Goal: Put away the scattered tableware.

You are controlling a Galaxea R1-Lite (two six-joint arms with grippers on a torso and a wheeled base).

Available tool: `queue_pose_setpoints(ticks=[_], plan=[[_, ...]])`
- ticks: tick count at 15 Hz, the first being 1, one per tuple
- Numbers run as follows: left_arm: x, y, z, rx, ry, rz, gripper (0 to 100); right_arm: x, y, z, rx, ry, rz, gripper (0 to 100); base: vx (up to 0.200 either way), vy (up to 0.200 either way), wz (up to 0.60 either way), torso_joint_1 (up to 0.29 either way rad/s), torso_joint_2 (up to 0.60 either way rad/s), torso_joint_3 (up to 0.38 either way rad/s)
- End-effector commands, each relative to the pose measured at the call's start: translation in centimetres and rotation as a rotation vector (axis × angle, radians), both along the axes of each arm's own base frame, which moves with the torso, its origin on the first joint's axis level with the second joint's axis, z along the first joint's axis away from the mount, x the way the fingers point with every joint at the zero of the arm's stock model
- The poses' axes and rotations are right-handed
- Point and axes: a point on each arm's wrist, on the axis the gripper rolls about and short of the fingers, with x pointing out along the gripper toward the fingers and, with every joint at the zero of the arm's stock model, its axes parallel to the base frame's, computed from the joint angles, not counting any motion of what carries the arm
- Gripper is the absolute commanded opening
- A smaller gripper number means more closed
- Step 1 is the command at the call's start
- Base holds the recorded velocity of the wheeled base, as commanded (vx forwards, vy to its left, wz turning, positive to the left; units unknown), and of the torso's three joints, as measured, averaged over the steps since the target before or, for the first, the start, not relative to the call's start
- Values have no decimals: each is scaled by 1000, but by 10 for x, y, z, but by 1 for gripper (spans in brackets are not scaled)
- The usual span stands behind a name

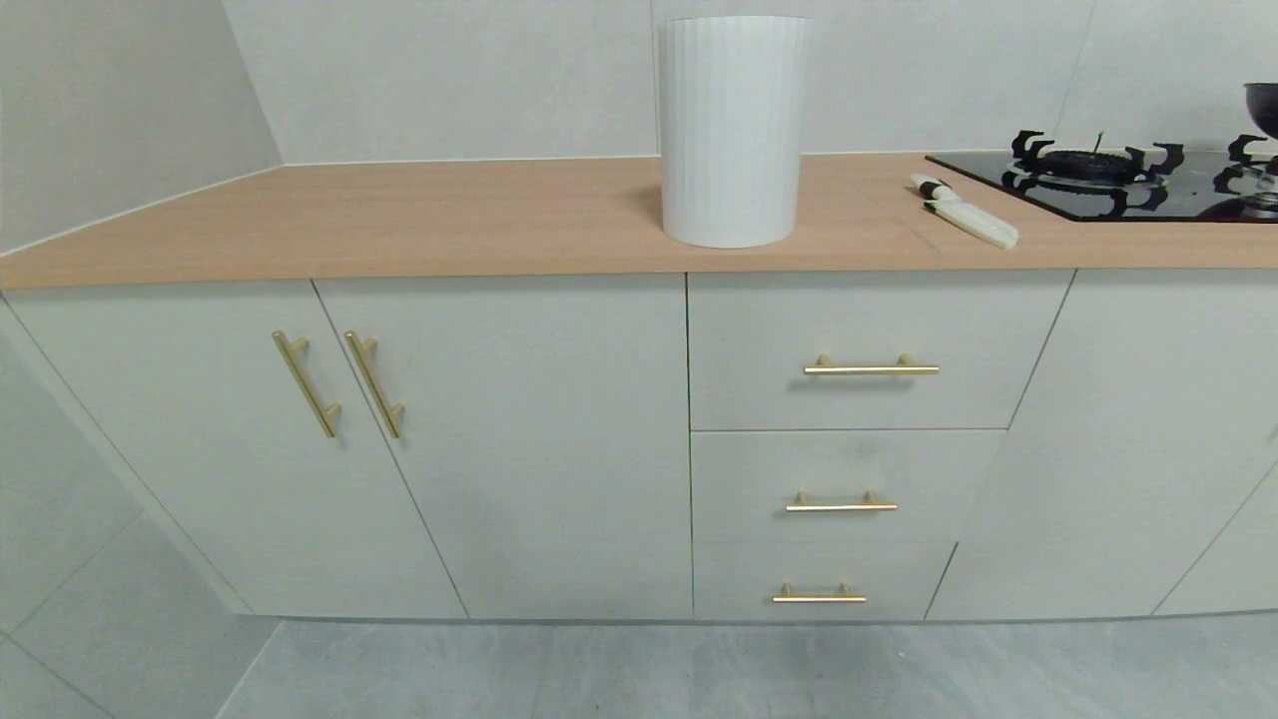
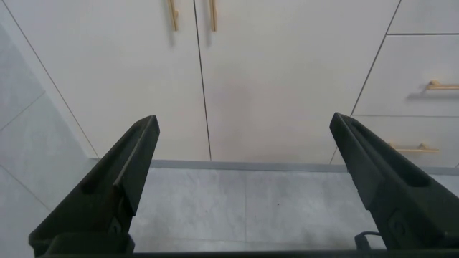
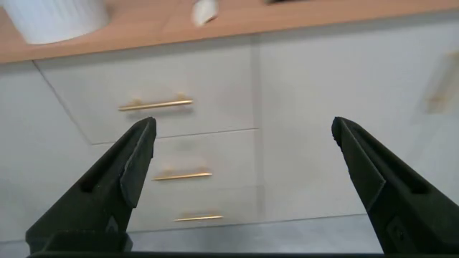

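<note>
Item: white tableware piece (image 1: 963,210), long and slim with a dark band at its far end; kind of utensil cannot be told. It lies flat on the wooden countertop (image 1: 399,215), a little to the right of the white ribbed container (image 1: 732,130), apart from it, angled toward the counter's front edge. Its near end also shows from the right wrist (image 3: 205,10). White ribbed container: tall cylinder, upright, near the counter's front edge, directly above the seam between the cabinet doors and the drawers. Black hob (image 1: 1098,185): set into the counter farther right of the container, beyond the tableware piece, carrying a black burner grate (image 1: 1095,160). Drawer stack (image 1: 869,469): three drawers below and slightly right of the container, all closed, each with a gold bar handle; the top handle (image 1: 871,368) is horizontal. Double cabinet doors (image 1: 449,439): below and left of the container, closed, with two gold handles (image 1: 339,384) side by side. Right gripper (image 3: 242,125): lower than the container, facing the drawer stack, fingers spread wide, nothing between them. Left gripper (image 2: 242,123): lower than the container and to its left, facing the foot of the double doors and the grey tiled floor (image 2: 244,208), fingers likewise wide apart and holding nothing.
</note>
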Motion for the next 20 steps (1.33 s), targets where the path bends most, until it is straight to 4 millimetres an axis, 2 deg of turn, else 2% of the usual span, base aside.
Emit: queue_pose_setpoints(ticks=[1,4,6,9,13,20], plan=[[0,0,0,0,0,1,100,-70,-8,-27,-38,-119,-112,100,0,0,0,0,0,0],[0,0,0,0,0,1,100,-92,-5,-51,-42,-96,-192,100,0,0,0,0,0,0],[0,0,0,0,0,1,100,-91,-3,-69,-45,-72,-198,100,0,0,0,0,0,0],[0,0,0,0,0,1,100,-73,-2,-95,-34,-22,-172,100,0,0,0,0,0,0],[0,0,0,0,-1,1,100,-37,3,-146,-54,-65,74,100,0,0,0,0,0,0],[0,0,0,0,0,1,100,-36,5,-160,-51,77,154,100,0,0,0,0,0,0]])
